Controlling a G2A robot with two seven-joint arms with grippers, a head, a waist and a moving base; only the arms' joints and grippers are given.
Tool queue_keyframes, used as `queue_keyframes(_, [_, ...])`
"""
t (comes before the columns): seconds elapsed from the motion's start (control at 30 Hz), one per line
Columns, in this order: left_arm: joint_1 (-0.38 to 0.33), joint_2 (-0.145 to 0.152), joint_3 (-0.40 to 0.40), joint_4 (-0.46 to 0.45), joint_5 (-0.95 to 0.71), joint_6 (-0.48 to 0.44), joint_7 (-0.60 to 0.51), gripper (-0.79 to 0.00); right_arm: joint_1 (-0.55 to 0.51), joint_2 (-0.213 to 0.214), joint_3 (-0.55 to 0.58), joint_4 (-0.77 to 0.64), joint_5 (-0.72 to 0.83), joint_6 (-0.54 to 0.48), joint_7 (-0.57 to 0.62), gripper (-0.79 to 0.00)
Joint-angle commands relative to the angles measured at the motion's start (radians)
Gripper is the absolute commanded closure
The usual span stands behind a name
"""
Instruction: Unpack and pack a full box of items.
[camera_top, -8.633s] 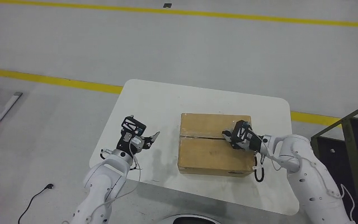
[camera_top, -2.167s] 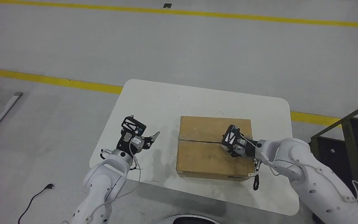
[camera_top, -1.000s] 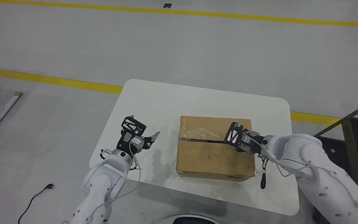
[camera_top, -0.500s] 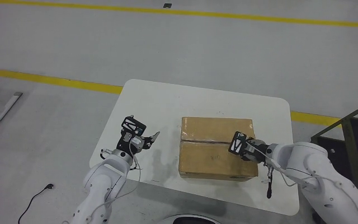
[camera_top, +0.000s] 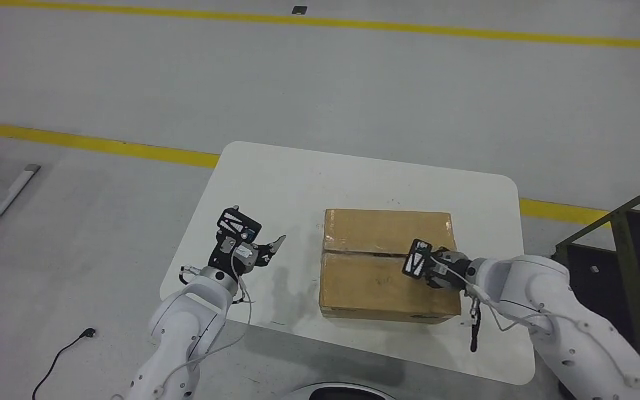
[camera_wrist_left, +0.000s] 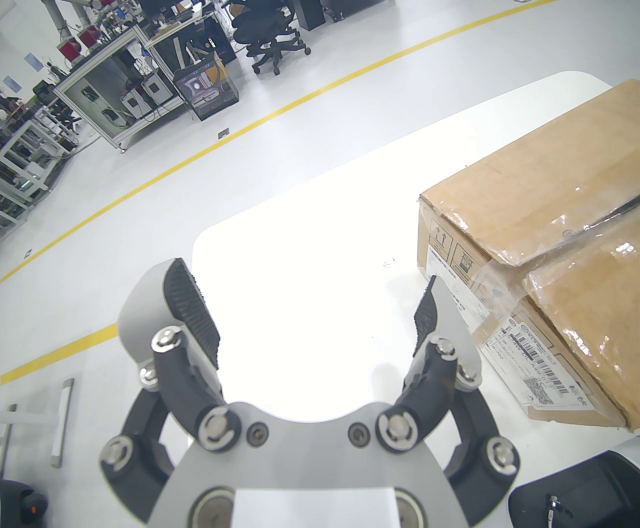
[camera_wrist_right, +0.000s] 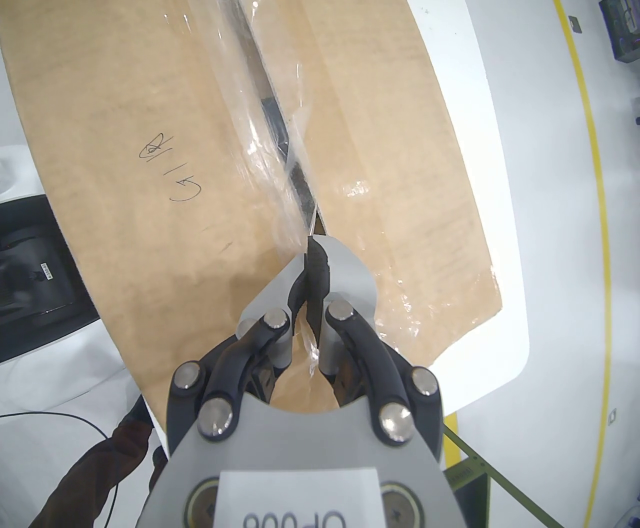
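Note:
A taped brown cardboard box (camera_top: 385, 285) lies on the white table (camera_top: 280, 190), right of centre. Wrinkled clear tape (camera_wrist_right: 260, 150) runs along the seam between its two top flaps, where a dark slit shows. My right gripper (camera_top: 410, 264) rests on top of the box near its right end, tips at the seam. In the right wrist view the right gripper (camera_wrist_right: 314, 245) is shut, with a strip of the clear tape pinched between its fingers. My left gripper (camera_top: 262, 247) hovers open over bare table, left of the box (camera_wrist_left: 540, 190); nothing sits between the left gripper (camera_wrist_left: 315, 300) pads.
Bare table lies to the left of the box and on its far side. A black cable (camera_top: 475, 330) hangs from the right arm over the table, short of its near edge. A green metal frame (camera_top: 600, 240) stands off the table's right side.
Over the last second the right gripper pulled toward the near right along the seam, then came back slightly left. The box shifted a little to the right. The left arm stayed still.

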Motion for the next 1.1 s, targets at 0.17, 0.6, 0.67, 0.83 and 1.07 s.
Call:
queue_keyframes(0.17, [0.000, 0.000, 0.000, 0.000, 0.000, 0.000, 0.000, -0.785, 0.025, -0.008, -0.028, 0.029, -0.003, 0.005, 0.003, 0.000])
queue_keyframes(0.6, [0.000, 0.000, 0.000, 0.000, 0.000, 0.000, 0.000, -0.785, 0.052, -0.016, -0.028, 0.049, 0.030, 0.008, -0.005, -0.117])
queue_keyframes(0.67, [0.000, 0.000, 0.000, 0.000, 0.000, 0.000, 0.000, -0.785, 0.049, -0.015, -0.017, 0.038, 0.033, 0.008, -0.002, -0.188])
queue_keyframes(0.83, [0.000, 0.000, 0.000, 0.000, 0.000, 0.000, 0.000, -0.785, 0.036, -0.013, -0.003, 0.026, 0.029, 0.007, 0.004, -0.299])
queue_keyframes(1.07, [0.000, 0.000, 0.000, 0.000, 0.000, 0.000, 0.000, -0.785, 0.020, -0.011, 0.022, 0.007, 0.033, 0.018, 0.009, -0.388])
